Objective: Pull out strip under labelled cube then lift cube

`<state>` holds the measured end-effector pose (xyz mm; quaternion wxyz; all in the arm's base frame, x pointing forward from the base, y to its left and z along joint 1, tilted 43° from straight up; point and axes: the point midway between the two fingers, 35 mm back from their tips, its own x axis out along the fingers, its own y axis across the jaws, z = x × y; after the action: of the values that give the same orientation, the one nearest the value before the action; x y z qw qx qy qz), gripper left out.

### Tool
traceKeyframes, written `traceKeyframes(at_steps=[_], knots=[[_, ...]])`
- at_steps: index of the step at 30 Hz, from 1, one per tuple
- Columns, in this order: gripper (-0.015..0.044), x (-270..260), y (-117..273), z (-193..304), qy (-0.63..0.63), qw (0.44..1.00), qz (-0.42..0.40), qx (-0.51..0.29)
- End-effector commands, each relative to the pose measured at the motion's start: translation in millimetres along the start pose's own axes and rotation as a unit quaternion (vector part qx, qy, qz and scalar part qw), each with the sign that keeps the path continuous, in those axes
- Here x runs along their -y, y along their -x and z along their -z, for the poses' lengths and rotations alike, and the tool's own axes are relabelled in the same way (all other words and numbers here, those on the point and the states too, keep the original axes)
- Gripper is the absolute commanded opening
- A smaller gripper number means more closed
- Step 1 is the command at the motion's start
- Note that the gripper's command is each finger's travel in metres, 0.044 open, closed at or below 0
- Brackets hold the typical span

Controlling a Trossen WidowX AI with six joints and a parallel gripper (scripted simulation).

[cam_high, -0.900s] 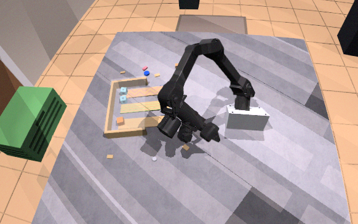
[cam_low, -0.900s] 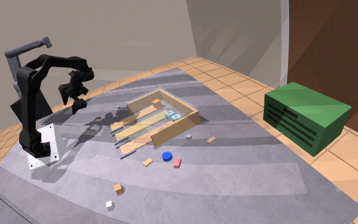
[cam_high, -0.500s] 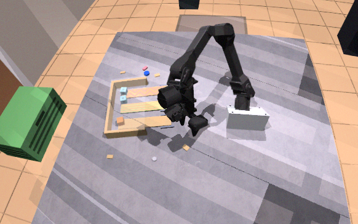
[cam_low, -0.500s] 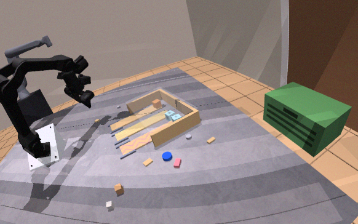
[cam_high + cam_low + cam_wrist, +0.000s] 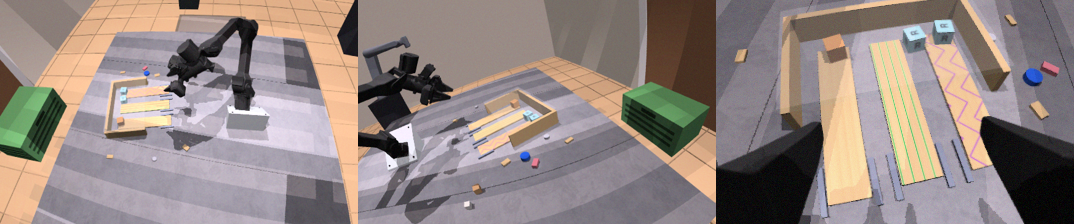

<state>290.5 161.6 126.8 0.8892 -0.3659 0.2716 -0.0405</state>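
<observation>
Tan-tiled floor (image 5: 71,66) (image 5: 601,83) with dark grout lines. Plain beige-grey wall (image 5: 481,37) behind. Dark brown panel (image 5: 684,55) beside pale upright strip (image 5: 642,40). Green slotted box (image 5: 27,120) (image 5: 665,117) on floor. Bright light, hard-edged shadows across grey banded surface (image 5: 215,191) (image 5: 635,184).
</observation>
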Motion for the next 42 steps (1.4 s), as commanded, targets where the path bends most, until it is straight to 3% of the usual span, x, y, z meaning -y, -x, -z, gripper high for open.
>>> traceKeyframes(at_steps=[1, 7, 12, 22, 31, 42], knots=[[0.04, 10, 2, 1, -0.013, 1.0, 0.022, 0.011], [0.04, 10, 2, 1, -0.013, 1.0, 0.022, 0.011], [0.0269, 18, -17, -6, -0.012, 0.999, 0.017, -0.028], [0.0006, 67, -88, 1, 0.05, 0.969, 0.007, -0.243], [0.0, 125, -127, 35, 0.076, 0.901, -0.029, -0.426], [0.0, 129, -132, 41, 0.076, 0.896, -0.032, -0.436]])
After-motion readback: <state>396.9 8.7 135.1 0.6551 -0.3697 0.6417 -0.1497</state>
